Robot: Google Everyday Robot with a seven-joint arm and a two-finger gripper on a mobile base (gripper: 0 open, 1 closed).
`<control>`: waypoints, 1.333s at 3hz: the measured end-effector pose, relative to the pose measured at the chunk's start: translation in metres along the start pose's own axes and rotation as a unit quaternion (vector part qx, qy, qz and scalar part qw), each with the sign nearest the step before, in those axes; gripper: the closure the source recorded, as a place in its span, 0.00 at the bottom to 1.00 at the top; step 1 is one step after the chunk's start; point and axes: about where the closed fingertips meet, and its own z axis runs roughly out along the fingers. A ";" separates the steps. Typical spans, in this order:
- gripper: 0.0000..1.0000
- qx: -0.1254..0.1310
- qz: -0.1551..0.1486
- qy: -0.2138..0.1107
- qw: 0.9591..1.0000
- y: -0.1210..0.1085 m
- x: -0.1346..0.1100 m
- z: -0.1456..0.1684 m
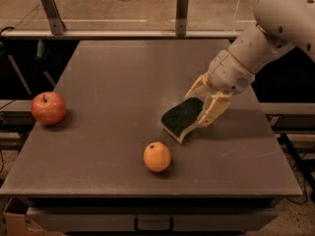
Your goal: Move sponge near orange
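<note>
The sponge (181, 117), dark green on top with pale yellow foam beneath, is tilted between the cream fingers (214, 110) of my gripper (198, 107). It is just above the table, right of centre. The gripper is opening at the sponge's right end. The orange (157, 157) sits on the table near the front edge, a short way below and left of the sponge, apart from it.
A red apple (48, 107) stands at the table's left edge. The grey table (123, 73) has a rail with two metal posts (181, 10) along its far side. My white arm (266, 38) reaches in from the upper right.
</note>
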 end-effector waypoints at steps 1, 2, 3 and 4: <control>0.13 -0.010 -0.006 0.003 1.000 0.008 0.001 0.002; 0.00 -0.017 -0.008 0.005 1.000 0.016 0.002 0.003; 0.00 -0.020 -0.007 0.005 1.000 0.019 0.002 0.004; 0.00 0.017 0.015 0.002 1.000 0.006 0.012 -0.021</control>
